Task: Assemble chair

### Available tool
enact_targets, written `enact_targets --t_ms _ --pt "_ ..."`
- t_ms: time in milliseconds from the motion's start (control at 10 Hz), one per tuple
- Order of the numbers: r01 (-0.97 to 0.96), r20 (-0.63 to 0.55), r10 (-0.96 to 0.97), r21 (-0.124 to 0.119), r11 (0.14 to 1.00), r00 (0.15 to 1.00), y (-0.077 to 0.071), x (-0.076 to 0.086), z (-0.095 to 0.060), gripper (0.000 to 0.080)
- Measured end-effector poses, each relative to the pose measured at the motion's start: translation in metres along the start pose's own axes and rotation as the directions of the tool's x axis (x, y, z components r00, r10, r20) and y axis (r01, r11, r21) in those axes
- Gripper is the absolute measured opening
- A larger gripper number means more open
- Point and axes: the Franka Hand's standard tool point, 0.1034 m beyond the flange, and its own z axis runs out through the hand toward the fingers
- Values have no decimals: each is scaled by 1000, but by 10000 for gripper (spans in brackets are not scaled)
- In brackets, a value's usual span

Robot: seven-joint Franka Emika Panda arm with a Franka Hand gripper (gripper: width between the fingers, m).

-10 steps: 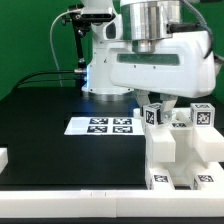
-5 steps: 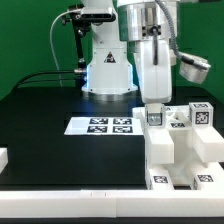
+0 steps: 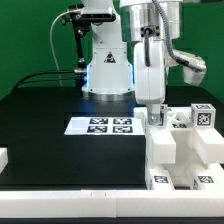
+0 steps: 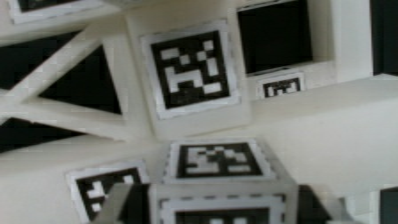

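Just to the exterior view's left of our fingers (image 3: 155, 112), the marker board (image 3: 103, 125) lies flat on the black counter (image 3: 50, 140). Our fingers hang straight down, right over the white chair parts (image 3: 180, 150), around a tagged post (image 4: 217, 160). We think we stand this way because we have come down and grabbed it. We cannot tell if our fingers are open or closed.

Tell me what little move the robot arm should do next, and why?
Probably opening the fingers to let go of the post. The fingers are down around the white chair part's tagged post by the exterior view's right edge, and the wrist view is filled by its tagged pieces. The fingers most likely grip the post.
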Motion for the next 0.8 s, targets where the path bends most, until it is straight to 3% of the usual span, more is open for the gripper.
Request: enact_targets --t_ms 100,200,300,600,800 --pt "0 0 0 0 1000 1000 0 0 0 475" --pt "1 1 -1 3 1000 1000 -1 -1 -1 475" --pt "9 10 -9 12 1000 1000 -3 -3 -7 615" --pt "22 42 -24 49 999 999 -15 -3 -37 648" --pt "25 36 -27 41 999 999 -12 -3 -31 649"
